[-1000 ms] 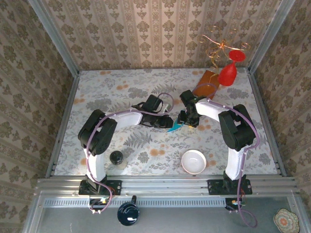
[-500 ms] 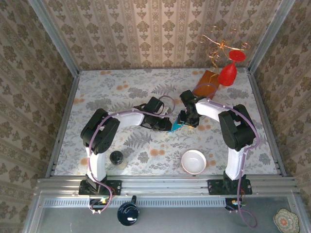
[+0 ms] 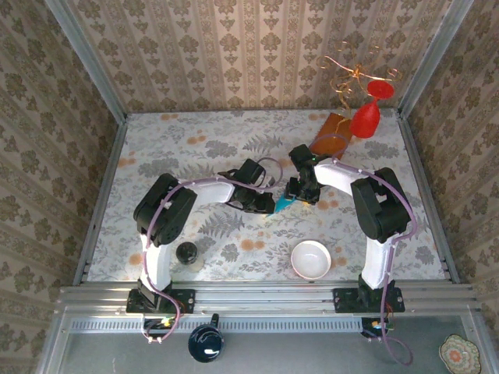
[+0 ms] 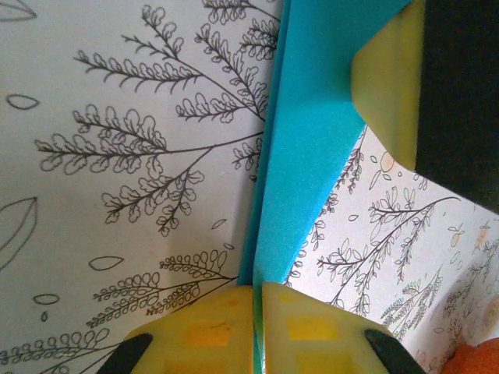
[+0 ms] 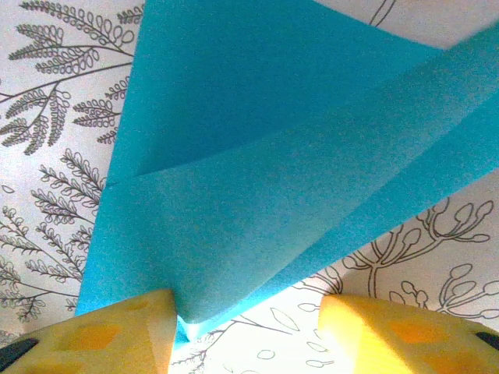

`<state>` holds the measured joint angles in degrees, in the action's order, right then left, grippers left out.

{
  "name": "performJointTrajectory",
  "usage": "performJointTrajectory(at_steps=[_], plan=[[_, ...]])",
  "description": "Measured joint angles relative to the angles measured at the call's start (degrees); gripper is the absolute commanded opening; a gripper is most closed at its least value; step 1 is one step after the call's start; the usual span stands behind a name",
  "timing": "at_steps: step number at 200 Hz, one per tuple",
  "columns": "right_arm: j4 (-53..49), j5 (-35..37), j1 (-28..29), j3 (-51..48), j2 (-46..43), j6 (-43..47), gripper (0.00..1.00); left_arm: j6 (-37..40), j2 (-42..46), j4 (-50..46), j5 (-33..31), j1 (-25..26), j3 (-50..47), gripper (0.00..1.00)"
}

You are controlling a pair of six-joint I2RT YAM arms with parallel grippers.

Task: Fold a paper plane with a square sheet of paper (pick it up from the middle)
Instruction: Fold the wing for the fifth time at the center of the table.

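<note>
On the floral-patterned table (image 3: 171,156), the largest shapes were the two arms, the left arm (image 3: 165,209) and the right arm (image 3: 376,204), each bent inward from the near edge so that their wrists faced one another near the middle. Far back at the right corner stood a red glass-shaped ornament (image 3: 366,118) beside an orange-brown board (image 3: 330,134). A white bowl (image 3: 311,259) sat near the front, close to the right arm's base, well apart from a small dark jar (image 3: 186,252) on the left. Between the two wrists was the teal-blue sheet of paper (image 3: 281,203), folded and creased, standing partly up off the cloth. The left gripper (image 3: 269,205) had its yellow fingertips pressed together on the paper's thin edge (image 4: 312,125), with only the sheet between them (image 4: 256,312). The right gripper (image 3: 293,198) had its jaws set moderately apart (image 5: 245,327). The folded paper (image 5: 273,156) ran down into that gap and touched one finger (image 5: 117,331), while the other finger stood clear of it.
</note>
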<state>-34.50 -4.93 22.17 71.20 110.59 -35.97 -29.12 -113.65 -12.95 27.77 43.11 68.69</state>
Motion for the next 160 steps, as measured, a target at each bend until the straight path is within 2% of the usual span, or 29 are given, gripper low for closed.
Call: performJointTrajectory(at_steps=[77,124,160], plan=[[-0.4,0.0,0.0,0.4,0.5,0.0,0.56,0.4,0.0,-0.6,-1.3,0.3,0.3,0.13],[-1.3,0.0,-0.1,1.2,1.3,-0.2,0.56,0.3,1.6,-0.9,-2.9,0.4,0.0,0.23],[-1.6,0.0,-0.2,1.5,1.5,-0.2,0.56,-0.5,8.3,-0.9,-6.2,0.3,-2.4,0.26]])
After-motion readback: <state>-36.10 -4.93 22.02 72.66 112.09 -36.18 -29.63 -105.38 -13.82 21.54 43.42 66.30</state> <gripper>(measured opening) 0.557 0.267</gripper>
